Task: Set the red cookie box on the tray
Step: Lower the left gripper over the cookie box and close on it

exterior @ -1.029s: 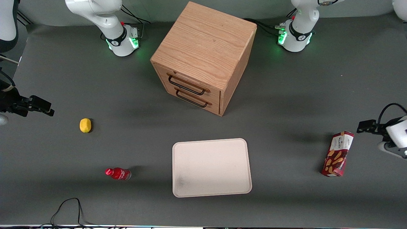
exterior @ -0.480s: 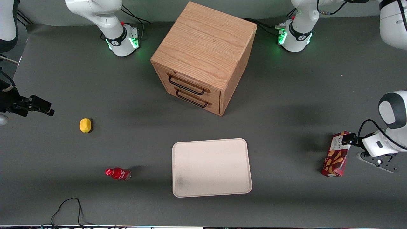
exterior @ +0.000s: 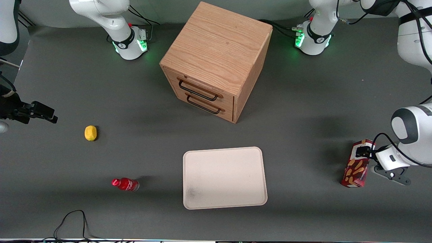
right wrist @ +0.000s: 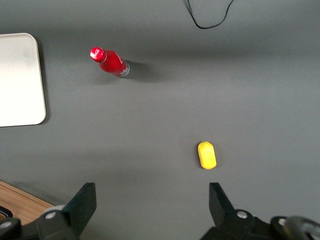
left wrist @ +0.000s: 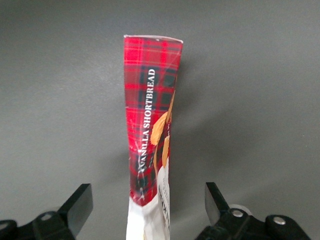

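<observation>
Fingers of our left gripper (left wrist: 145, 210) spread wide around the slim dark-red tartan cookie box (exterior: 357, 163), lower right of the front view; cream-beige rectangular tray (exterior: 224, 177) sits well apart.

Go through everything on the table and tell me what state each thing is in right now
red cookie box: standing on the table, not lifted, off the tray.
gripper: open, fingers straddling the box's end without touching.
tray: flat, nothing on it.
drawer cabinet: both drawers shut.
red bottle: lying on its side, capped.
yellow fruit: resting on the table toward the parked arm's end.
</observation>
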